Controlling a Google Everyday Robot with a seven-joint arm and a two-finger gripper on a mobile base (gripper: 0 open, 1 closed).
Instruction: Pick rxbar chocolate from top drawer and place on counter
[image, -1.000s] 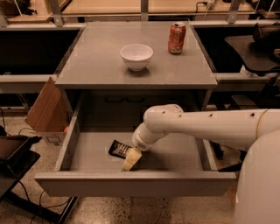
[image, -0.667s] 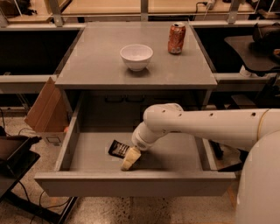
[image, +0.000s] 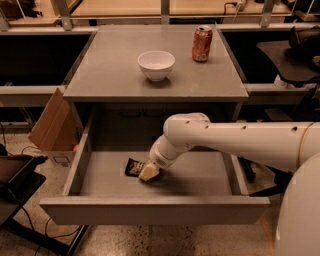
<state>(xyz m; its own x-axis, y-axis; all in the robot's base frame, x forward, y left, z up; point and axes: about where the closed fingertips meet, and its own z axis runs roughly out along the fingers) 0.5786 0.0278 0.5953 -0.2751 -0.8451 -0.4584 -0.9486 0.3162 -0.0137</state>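
The top drawer (image: 150, 210) stands pulled open below the counter (image: 115, 75). The rxbar chocolate (image: 133, 167), a small black wrapper with pale lettering, lies on the drawer floor left of centre. My white arm reaches in from the right, and my gripper (image: 148, 172) with its pale fingertips is down at the bar's right end, touching or just over it. Part of the bar is hidden under the gripper.
A white bowl (image: 156, 64) and an orange can (image: 202, 43) stand on the counter. A cardboard box (image: 52, 125) leans at the cabinet's left side. A black chair (image: 15, 185) stands at the lower left. Desks flank the cabinet.
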